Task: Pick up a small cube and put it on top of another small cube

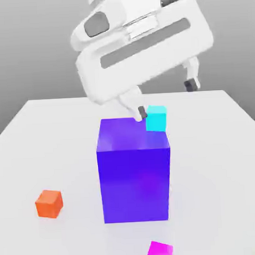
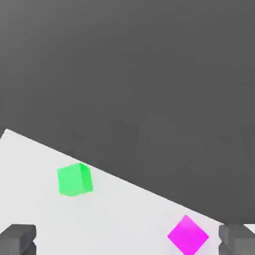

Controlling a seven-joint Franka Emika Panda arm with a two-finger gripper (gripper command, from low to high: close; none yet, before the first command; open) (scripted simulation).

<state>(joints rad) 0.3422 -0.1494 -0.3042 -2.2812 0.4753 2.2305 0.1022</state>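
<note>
Open gripper [image 1: 169, 102] tilted above the table [image 1: 221, 161]; magenta cube [image 1: 159, 251] down on the surface

The two fingers stand wide apart, as far as they go, with nothing between them; the hand is tipped, one fingertip lower than the other, and in the exterior view the lower tip appears by the upper part of the big purple-blue block [image 1: 135, 184] (whether it touches, I cannot tell); the magenta cube lies at the exterior view's bottom edge, partly cut off, on the camera's side of the block; the cyan cube [image 1: 156, 118] shows at the block's upper corner on the exterior view's right (on it or behind it, I cannot tell); the orange cube [image 1: 49, 204] sits on the table toward the exterior view's left; the green cube [image 2: 75, 180] and the magenta one lie apart in the hand view, both near the table's edge.
</note>
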